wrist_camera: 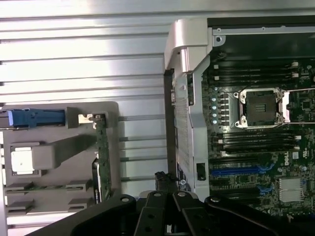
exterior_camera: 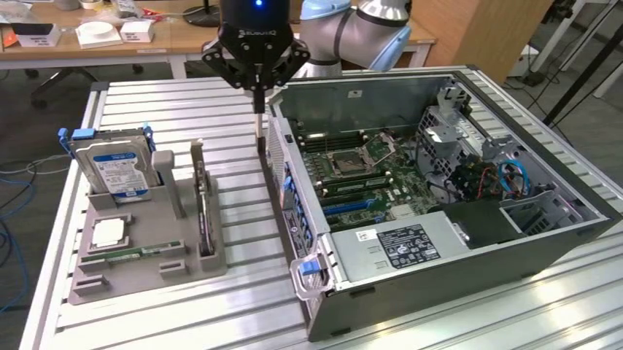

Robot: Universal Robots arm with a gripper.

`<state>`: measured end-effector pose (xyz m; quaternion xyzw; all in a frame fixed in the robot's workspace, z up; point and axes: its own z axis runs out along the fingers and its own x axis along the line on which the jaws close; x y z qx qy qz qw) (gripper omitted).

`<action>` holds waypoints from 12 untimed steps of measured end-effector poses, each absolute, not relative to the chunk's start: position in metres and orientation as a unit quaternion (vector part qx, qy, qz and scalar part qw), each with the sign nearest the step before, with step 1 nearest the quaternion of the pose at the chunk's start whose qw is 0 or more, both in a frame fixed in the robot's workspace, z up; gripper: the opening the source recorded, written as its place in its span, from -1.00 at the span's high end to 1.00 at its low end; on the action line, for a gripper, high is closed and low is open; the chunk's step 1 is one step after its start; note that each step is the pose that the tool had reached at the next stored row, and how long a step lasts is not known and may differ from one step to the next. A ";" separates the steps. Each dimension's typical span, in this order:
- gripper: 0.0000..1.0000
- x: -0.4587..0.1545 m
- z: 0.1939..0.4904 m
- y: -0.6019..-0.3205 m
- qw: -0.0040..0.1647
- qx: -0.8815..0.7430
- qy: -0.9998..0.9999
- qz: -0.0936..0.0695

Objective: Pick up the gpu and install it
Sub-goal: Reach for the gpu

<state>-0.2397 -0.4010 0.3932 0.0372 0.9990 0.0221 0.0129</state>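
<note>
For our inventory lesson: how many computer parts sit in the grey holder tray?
4: blue-labelled boxy hard drive, standing at its far end; thin dark gpu card, upright nearest the open metal case; square silver chip, lying flat; narrow green memory stick, standing on its long edge.

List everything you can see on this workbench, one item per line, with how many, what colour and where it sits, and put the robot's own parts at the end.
gpu: one, dark with a green board, standing on edge in a tray slot
hard drive: one, blue-white label, upright at the tray's far end
memory stick: one, green, standing on its long edge in the tray
tray: one, grey, on the table at the exterior view's left
computer case: one, dark grey, side open, at the exterior view's right
motherboard: one, green, inside the case
table: one, silver, slatted
gripper: one, black, shut, empty, between tray and case
arm: one, grey and light blue, behind the case
</note>
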 end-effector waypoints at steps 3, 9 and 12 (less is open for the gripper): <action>0.79 -0.245 0.393 -0.401 0.013 0.037 0.999 0.022; 0.79 -0.257 0.393 -0.401 0.013 0.037 0.999 0.022; 0.79 -0.264 0.393 -0.402 0.013 0.037 0.999 0.022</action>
